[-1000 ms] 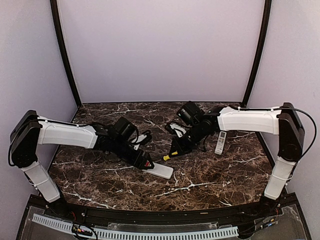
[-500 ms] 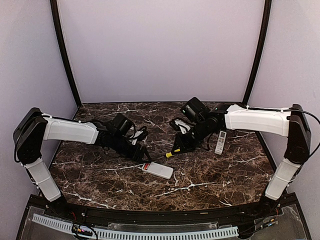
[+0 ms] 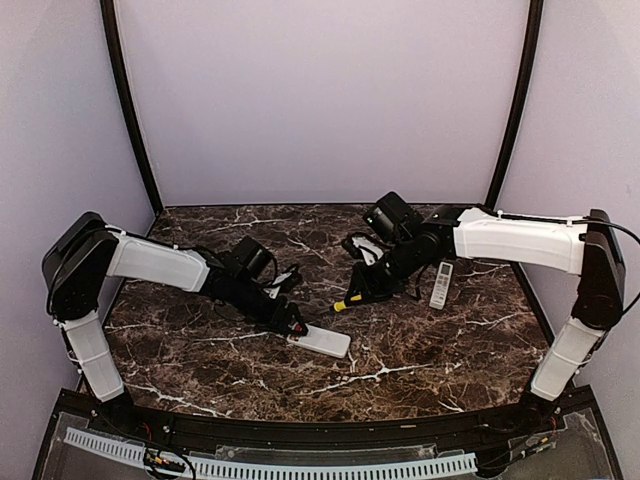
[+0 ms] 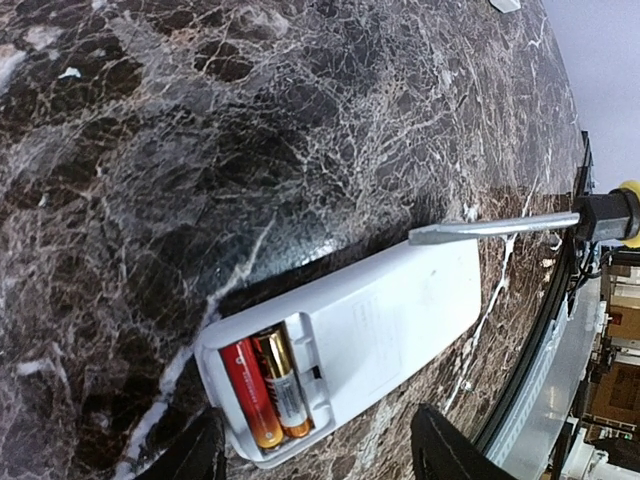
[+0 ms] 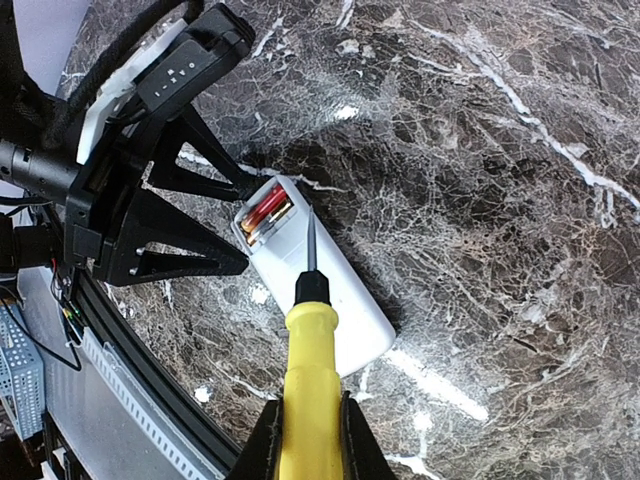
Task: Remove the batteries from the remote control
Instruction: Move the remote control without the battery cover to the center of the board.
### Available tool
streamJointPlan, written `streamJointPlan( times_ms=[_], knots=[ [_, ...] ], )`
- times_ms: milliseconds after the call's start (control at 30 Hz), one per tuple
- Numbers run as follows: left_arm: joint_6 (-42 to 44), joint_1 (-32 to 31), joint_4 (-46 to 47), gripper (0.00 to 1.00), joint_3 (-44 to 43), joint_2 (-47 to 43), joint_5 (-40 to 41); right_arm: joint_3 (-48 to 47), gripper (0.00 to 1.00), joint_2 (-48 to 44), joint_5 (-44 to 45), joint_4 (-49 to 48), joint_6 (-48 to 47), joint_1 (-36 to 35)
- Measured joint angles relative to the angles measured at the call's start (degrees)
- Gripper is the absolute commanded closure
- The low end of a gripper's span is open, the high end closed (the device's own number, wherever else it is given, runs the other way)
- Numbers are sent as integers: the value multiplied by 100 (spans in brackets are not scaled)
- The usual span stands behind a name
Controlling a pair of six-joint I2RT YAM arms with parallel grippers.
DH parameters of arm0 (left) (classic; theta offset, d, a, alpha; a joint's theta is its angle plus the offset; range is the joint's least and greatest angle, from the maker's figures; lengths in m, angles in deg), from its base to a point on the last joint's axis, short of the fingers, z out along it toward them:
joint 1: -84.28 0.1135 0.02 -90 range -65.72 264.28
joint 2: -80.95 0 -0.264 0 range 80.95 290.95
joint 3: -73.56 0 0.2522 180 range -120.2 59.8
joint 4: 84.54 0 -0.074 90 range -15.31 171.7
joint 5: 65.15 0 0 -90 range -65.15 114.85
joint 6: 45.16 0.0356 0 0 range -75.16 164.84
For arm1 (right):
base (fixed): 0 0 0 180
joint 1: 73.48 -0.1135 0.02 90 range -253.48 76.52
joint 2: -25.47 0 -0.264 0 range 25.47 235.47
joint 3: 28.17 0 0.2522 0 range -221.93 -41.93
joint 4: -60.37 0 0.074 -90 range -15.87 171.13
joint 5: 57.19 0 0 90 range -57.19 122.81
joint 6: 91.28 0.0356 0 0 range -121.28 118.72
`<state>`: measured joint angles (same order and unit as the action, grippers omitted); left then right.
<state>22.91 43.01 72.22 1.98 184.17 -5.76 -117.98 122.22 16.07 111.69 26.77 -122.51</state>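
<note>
Left gripper (image 4: 318, 462), jaws part open with no visible grip, straddles the uncovered end of the remote control (image 4: 400, 315); the two batteries (image 4: 262, 392) sit in the bay just ahead of its fingertips. Right gripper (image 5: 306, 432), clamped on the yellow-handled screwdriver (image 5: 308, 350), points the blade at that bay. Step in hand: positioning the remote; next, the tip likely must slip under a cell end and lever upward.

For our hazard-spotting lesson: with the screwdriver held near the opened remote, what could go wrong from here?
The screwdriver could slip and gouge the batteries or remote. The left fingers straddle the remote's battery end apparently unclamped, so prying might skid it. A freed cell could roll across the table.
</note>
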Motion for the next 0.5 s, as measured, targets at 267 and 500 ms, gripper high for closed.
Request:
streamJointPlan(
  times_ms=[267, 500],
  knots=[
    [2, -20, 238, 37, -278, 409, -337, 33, 100, -7, 170, 28, -15, 0],
    [-15, -254, 509, 38, -831, 901, -638, 214, 100, -186, 291, 210, -81, 68]
  ],
)
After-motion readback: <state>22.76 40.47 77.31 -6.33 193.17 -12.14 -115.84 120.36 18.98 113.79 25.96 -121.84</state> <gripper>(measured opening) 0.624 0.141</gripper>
